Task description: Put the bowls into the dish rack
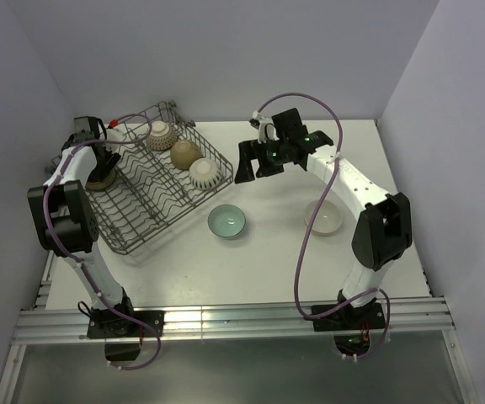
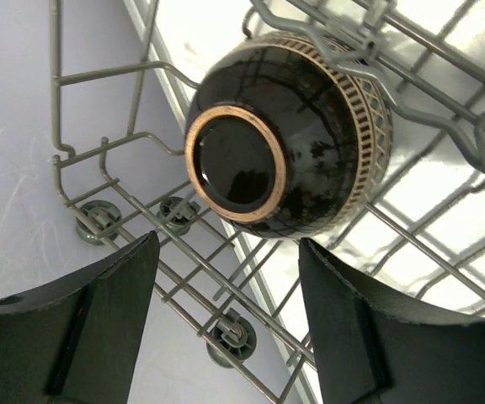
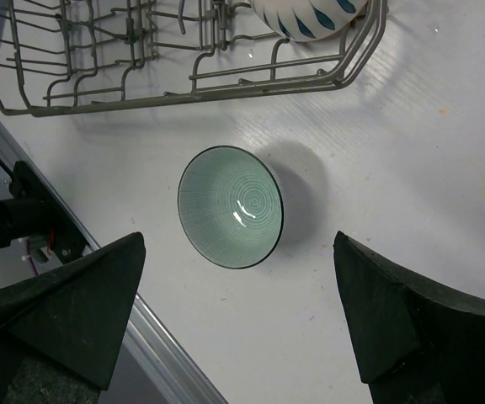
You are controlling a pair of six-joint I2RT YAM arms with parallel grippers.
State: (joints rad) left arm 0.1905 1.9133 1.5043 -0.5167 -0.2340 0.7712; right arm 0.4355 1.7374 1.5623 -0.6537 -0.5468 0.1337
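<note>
Logged table (image 1: 276,261): white, smooth, matte.

Found rack (image 1: 129,215) at far left, set askew. Grey wire, raised sides, rows of upright tines (image 3: 133,42), round feet underneath.

Saw left gripper (image 2: 228,261) over rack's left side, jaws spread, touching nothing; pads (image 2: 82,328) broad, flat, black. Saw right gripper (image 3: 238,244) hanging over mid-table, jaws spread wide, empty, green bowl framed between them below. Judged it lined up for a pick.

Counted three bowls upside down along rack's right row, presumably to drain:
- speckled bowl (image 1: 160,133), farthest
- tan bowl (image 1: 183,152), middle
- leaf bowl (image 1: 205,172), nearest, white with blue drop marks

Noted dark bowl (image 2: 285,135) just beyond left pads, on its side inside rack, foot toward wrist camera. Glossy black glaze, copper-toned foot ring, lattice band near rim. Judged it resting on wire by itself; could not tell whether gripper was arriving or leaving.

Noted green bowl (image 3: 230,206) upright on table, just beside rack's near right corner: pale green inside, fine concentric rings, dark rim. Noted plain bowl (image 1: 324,217) upright farther right, near right arm: off-white, unmarked.

Judged two bowls left to load.
</note>
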